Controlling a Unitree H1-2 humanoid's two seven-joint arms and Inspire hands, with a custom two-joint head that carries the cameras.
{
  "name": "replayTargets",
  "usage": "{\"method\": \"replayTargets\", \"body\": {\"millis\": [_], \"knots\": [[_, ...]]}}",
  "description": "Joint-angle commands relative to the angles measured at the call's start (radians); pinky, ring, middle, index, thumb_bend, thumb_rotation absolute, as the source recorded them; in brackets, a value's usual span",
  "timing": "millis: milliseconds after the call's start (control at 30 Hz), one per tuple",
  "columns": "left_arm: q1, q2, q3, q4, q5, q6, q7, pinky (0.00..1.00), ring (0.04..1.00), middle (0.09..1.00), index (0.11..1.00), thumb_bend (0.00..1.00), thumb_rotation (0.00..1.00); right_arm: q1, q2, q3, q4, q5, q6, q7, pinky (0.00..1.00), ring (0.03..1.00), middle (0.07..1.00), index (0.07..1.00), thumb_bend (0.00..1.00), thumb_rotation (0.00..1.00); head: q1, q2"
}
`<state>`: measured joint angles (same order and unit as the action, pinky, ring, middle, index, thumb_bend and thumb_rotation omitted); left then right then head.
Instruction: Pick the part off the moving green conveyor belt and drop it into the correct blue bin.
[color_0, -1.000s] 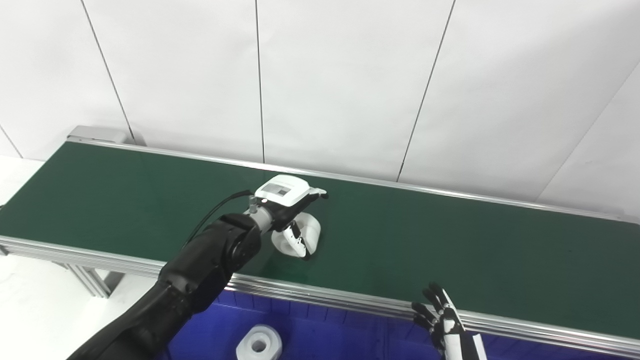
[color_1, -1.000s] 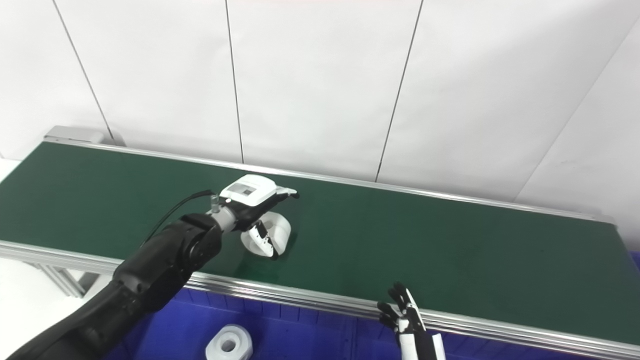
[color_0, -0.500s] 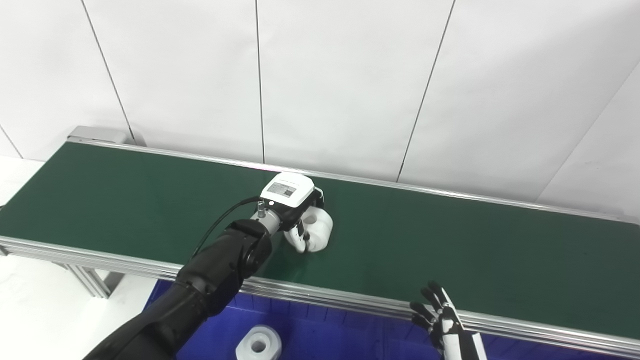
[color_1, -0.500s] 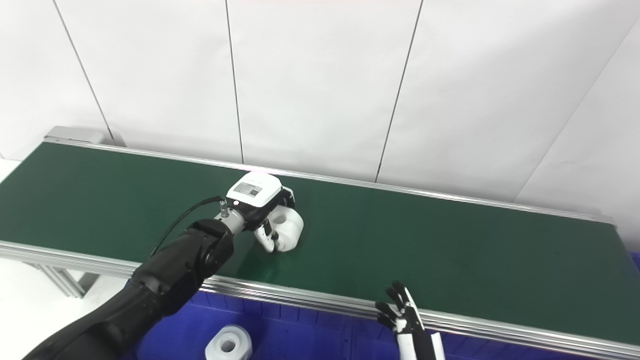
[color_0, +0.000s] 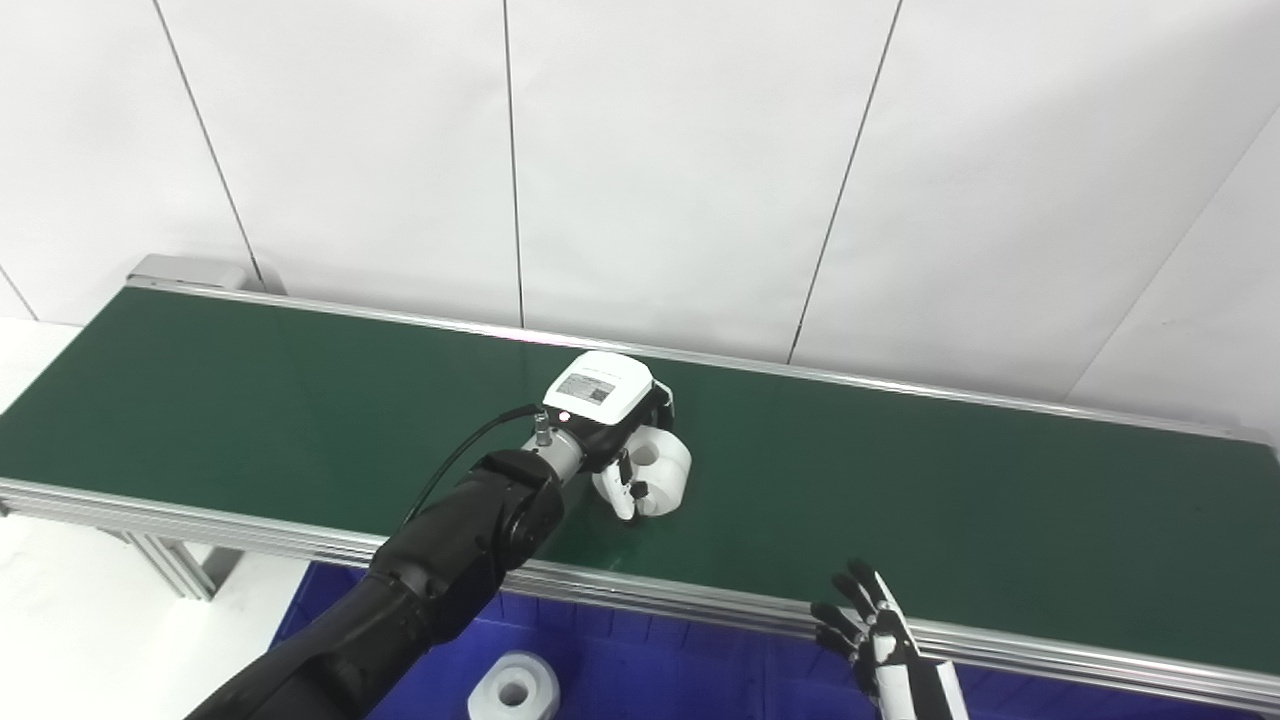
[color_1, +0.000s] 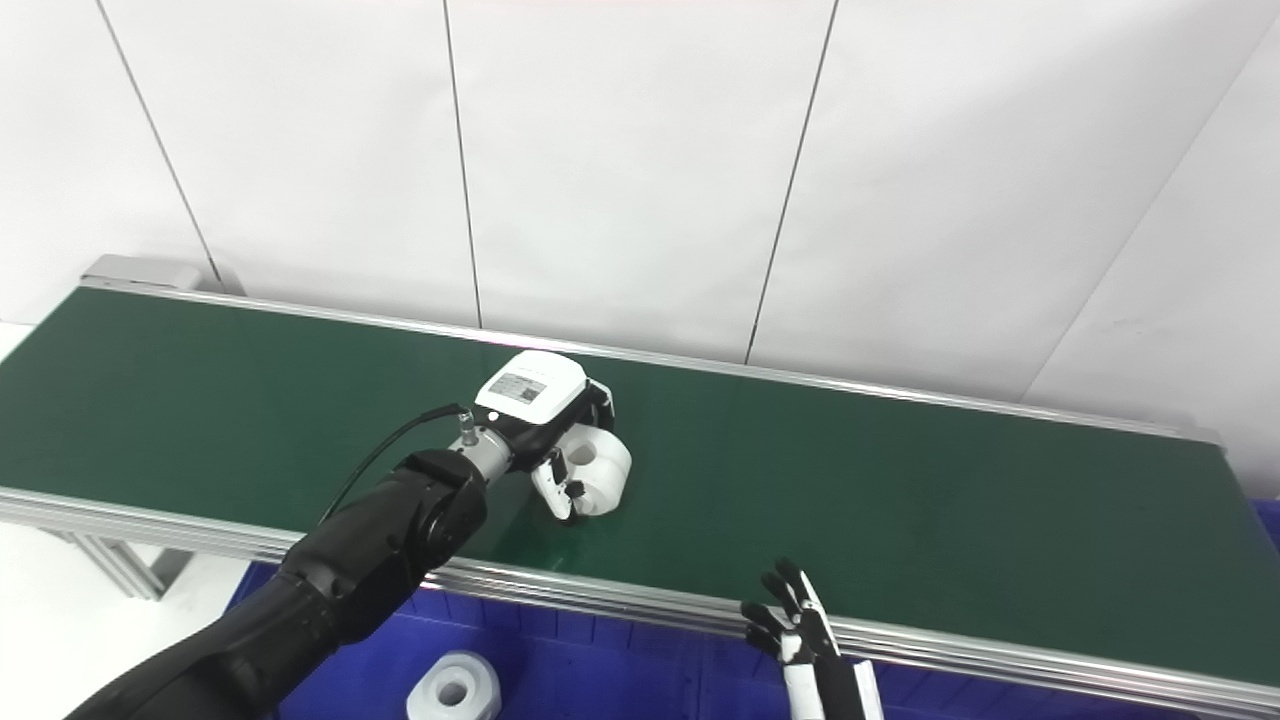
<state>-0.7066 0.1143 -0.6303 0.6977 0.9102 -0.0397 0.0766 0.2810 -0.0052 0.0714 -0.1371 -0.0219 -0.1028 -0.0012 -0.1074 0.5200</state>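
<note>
The white plastic cylindrical part with a round centre hole (color_0: 660, 470) sits on the dark green conveyor belt (color_0: 950, 500), about midway along it and nearer the belt's front rail than its back one. My left hand (color_0: 625, 440) is closed around this part: the fingers (color_0: 628, 490) curl down over its near side and the white back of the hand is above and to the left of it. I cannot tell from either view whether the part has left the belt surface; it appears to rest on it or sit just above.

Progress, as I judge it: the grasp is made, the lift and the drop are not yet done. The part must be carried back over the silver front rail (color_0: 700, 600) of the belt and released into the blue plastic bin (color_0: 620, 670) directly below that rail. A second white part of like shape (color_0: 515, 685) already lies in this bin, below and to the left of the held part, which suggests this is the correct bin.

My right hand (color_0: 875, 640) holds nothing, fingers spread and pointing up, at the front rail well to the right of the part. It is idle.
</note>
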Motion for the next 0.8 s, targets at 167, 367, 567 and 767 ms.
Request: {"method": "replayTargets", "body": {"millis": [167,367,567,767], "knots": [[-0.004,0.052,0.014,-0.213,-0.013,-0.04,-0.047,0.39,0.41,0.435,0.507,0.52,0.0,-0.014,0.003,0.003,-0.058,-0.002,0.023,0.008,0.8,0.833,0.92,0.952,0.79,1.0,0.004,0.043],[0.044,0.11,0.052,-0.503,-0.031,-0.022,-0.19,0.34,0.369,0.428,0.505,0.52,0.0,-0.028,0.004,-0.001,-0.101,-0.009,0.08,0.003,0.81,0.838,0.919,0.953,0.78,1.0,0.005,0.098],[0.143,0.152,0.086,-0.712,-0.044,-0.012,-0.298,0.48,0.49,0.478,0.499,0.52,0.0,-0.046,0.004,-0.008,-0.138,0.004,0.129,0.005,0.81,0.831,0.913,0.949,0.77,1.0,0.014,0.154],[0.285,0.171,0.103,-0.856,-0.046,-0.01,-0.383,0.51,0.503,0.493,0.482,0.52,0.0,-0.066,-0.002,-0.018,-0.199,0.014,0.206,0.007,0.81,0.833,0.92,0.954,0.78,1.0,0.025,0.225]]}}
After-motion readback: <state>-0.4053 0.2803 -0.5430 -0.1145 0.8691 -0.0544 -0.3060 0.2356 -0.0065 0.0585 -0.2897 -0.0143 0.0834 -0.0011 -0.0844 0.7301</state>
